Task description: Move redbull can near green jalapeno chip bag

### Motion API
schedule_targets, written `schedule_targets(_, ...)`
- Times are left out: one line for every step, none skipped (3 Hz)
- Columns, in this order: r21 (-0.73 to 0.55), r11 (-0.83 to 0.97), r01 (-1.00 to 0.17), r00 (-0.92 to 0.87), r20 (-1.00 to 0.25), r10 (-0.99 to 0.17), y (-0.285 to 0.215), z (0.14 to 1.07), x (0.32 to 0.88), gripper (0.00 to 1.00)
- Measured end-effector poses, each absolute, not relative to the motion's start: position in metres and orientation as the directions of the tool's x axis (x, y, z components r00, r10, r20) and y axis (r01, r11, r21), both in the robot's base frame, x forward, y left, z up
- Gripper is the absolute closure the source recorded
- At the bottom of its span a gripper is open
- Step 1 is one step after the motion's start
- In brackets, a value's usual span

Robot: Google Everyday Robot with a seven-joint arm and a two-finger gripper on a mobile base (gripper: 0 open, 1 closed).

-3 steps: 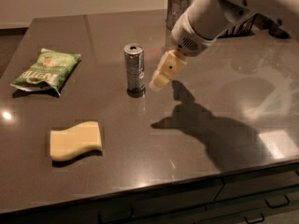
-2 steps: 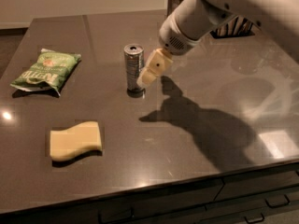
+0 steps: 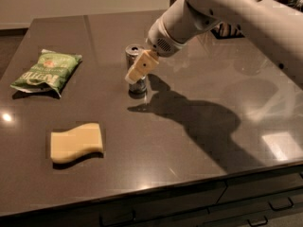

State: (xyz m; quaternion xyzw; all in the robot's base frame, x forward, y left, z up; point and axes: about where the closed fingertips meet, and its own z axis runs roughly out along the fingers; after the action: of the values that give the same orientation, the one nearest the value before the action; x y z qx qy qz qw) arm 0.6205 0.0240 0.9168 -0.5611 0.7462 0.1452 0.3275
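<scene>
Looks like a kitchen or break room to me: dark polished countertop [image 3: 189, 164], drawers with handles [image 3: 279, 205] under its edge nearer than the gripper [image 3: 138, 69], which hangs mid-counter at the redbull can [image 3: 134, 51], and a snack bag [image 3: 47, 72] left of it.

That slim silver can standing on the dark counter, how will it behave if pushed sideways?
The redbull can stands tall on a narrow base, so a high shove would probably tip it, and then it may roll. The glossy counter likely lets it slide under a low push. The gripper overlaps its middle in this view.
</scene>
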Motion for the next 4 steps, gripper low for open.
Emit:
schedule_targets(-0.131, 0.312, -0.941, -0.147, -0.673, -0.725, 0.036, 0.916, 0.618, 0.39)
schedule_targets(-0.118, 0.281, -0.953, -0.122, -0.697, -0.706, 0.051, 0.924, 0.613, 0.64)
schedule_targets(-0.108, 0.239, -0.965, -0.092, -0.716, -0.692, 0.072, 0.933, 0.612, 0.85)
schedule_targets(-0.098, 0.190, -0.977, -0.059, -0.733, -0.678, 0.101, 0.941, 0.620, 1.00)
